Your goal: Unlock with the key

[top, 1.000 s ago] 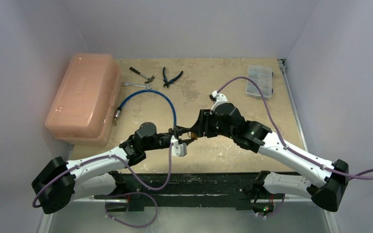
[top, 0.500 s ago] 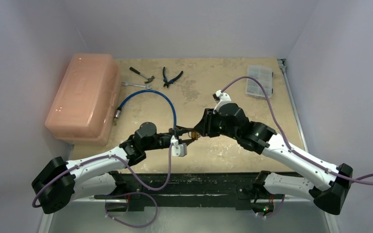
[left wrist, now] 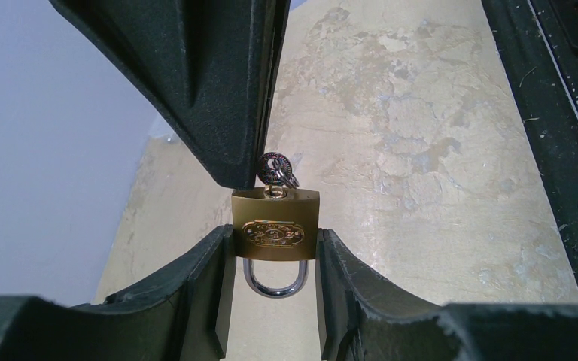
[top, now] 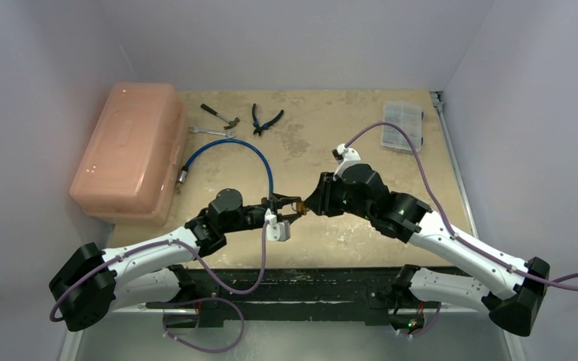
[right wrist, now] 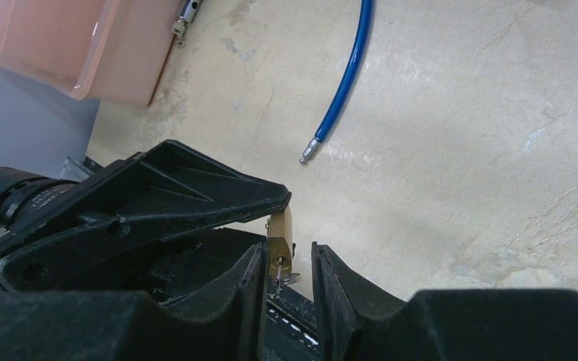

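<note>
A small brass padlock (left wrist: 275, 233) with a silver shackle hangs above the table, and my left gripper (left wrist: 275, 239) is shut on its two sides. The silvery key (left wrist: 274, 168) on its ring sticks in the keyhole at the end away from the shackle. My right gripper (right wrist: 288, 252) faces the left one, with one finger on either side of the key (right wrist: 278, 274). A gap shows between the key and the right-hand finger. From above, both grippers meet at the padlock (top: 295, 206) near the table's front middle.
A pink toolbox (top: 128, 150) lies at the left. A blue cable (top: 229, 147) curves beside it. A wrench (top: 211, 131), a hammer (top: 220, 114) and pliers (top: 266, 119) lie at the back. A clear organiser box (top: 403, 125) sits at the back right.
My right gripper's jaws have narrowed around the key, and the right wrist has shifted slightly rightward. The left arm and the padlock have stayed still.
</note>
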You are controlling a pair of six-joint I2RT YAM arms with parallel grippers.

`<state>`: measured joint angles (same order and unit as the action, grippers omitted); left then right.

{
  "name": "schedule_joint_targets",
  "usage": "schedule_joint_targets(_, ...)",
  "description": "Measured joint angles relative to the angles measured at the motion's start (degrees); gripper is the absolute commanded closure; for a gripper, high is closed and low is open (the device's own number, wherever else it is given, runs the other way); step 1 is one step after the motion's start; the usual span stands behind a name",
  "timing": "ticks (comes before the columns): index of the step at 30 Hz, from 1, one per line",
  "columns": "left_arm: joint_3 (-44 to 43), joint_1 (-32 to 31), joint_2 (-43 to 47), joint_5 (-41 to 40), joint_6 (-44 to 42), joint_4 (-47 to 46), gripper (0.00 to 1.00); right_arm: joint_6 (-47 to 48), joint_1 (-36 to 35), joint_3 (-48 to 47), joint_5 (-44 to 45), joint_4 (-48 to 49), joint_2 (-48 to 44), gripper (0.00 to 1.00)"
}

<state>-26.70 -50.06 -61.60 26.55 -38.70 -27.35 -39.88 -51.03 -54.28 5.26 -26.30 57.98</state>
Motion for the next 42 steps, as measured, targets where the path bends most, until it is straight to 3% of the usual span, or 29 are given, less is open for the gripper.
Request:
schedule_joint_targets(17,-0.09,0.0,0.02,-0.39,0.0,0.0,1.0,-0.26,0.0,0.46,-0.46,0.07,0.0,0.78)
schedule_joint_targets(24,-0.09,-0.11,0.0,-0.63,0.0,0.55,1.0,-0.9,-0.02,1.16,-1.49,0.59,0.0,1.0)
schedule_joint_targets(42,-0.11,-0.2,-0.35,-1.18,0.33,2.05,1.0,-1.9,0.0,2.14,-1.79,2.14,1.29,1.0)
